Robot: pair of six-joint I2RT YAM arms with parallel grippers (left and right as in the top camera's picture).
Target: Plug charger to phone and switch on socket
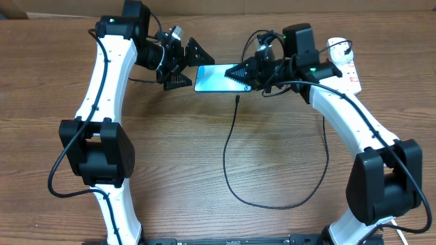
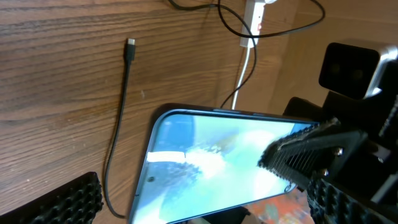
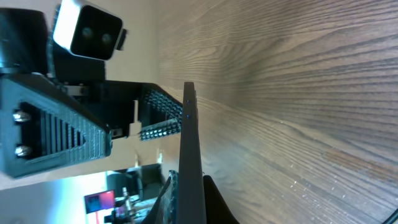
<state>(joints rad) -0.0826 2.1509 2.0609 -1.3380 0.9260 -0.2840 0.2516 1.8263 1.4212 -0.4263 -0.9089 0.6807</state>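
Two claws, one phone, one charger, one socket. Left claw (image 1: pixel 193 70) released, fingers spread wide, the phone (image 1: pixel 214 79) end between them on its right. Right claw (image 1: pixel 237 73) clenched on the phone's other end, one finger across the screen. Charger (image 1: pixel 228 146) lies loose on the table (image 1: pixel 170 150), connector tip (image 1: pixel 236 98) just near-side of the right claw, not in the phone. Socket (image 1: pixel 347 68) right of the right claw, partly covered by the arm (image 1: pixel 340 109).
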